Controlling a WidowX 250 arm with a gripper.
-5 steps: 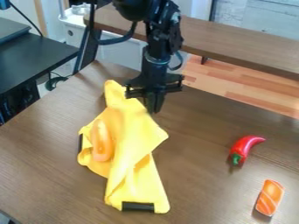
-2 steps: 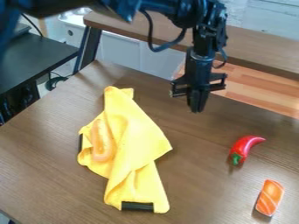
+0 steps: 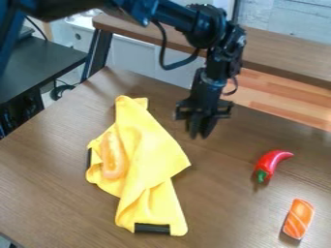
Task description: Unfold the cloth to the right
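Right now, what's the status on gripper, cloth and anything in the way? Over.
Gripper open, empty, beyond cloth's right edge in view. Yellow cloth folded, rumpled. Orange toy lying on it; red pepper off right, not touching.

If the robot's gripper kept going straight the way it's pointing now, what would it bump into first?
Probably the wooden table. The gripper points mostly down, at bare wood beside the yellow cloth. How high it is isn't clear, so it might brush the cloth's edge instead.
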